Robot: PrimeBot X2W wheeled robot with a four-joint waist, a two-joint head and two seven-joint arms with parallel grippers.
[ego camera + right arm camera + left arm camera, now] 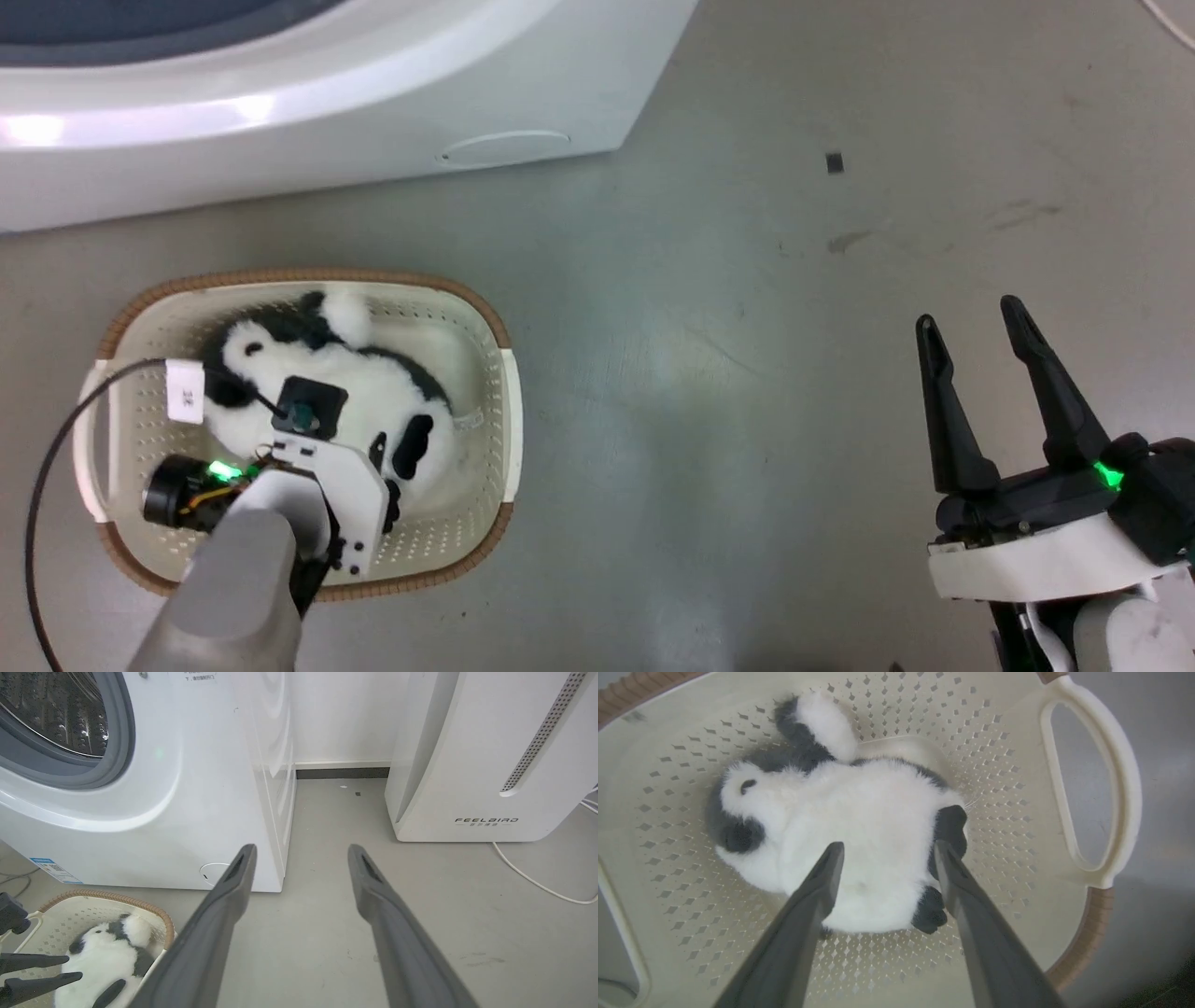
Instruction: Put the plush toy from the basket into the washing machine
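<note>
Left wrist view: left claw (887, 848), fingers apart, hangs over the panda (873, 812) in the basket (1017, 765), tips straddling its white belly

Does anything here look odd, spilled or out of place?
Nothing serious. The panda lies flopped in the upright basket, and a small dark scrap sits on the floor near faint scuffs. Nothing looks spilled or broken.

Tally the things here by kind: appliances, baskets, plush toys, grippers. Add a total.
Appliances: 2, the washing machine and the FEELBIRD appliance
Baskets: 1, the basket
Plush toys: 1, the plush toy
Grippers: 2, the left gripper and the right gripper
Total: 6
</note>
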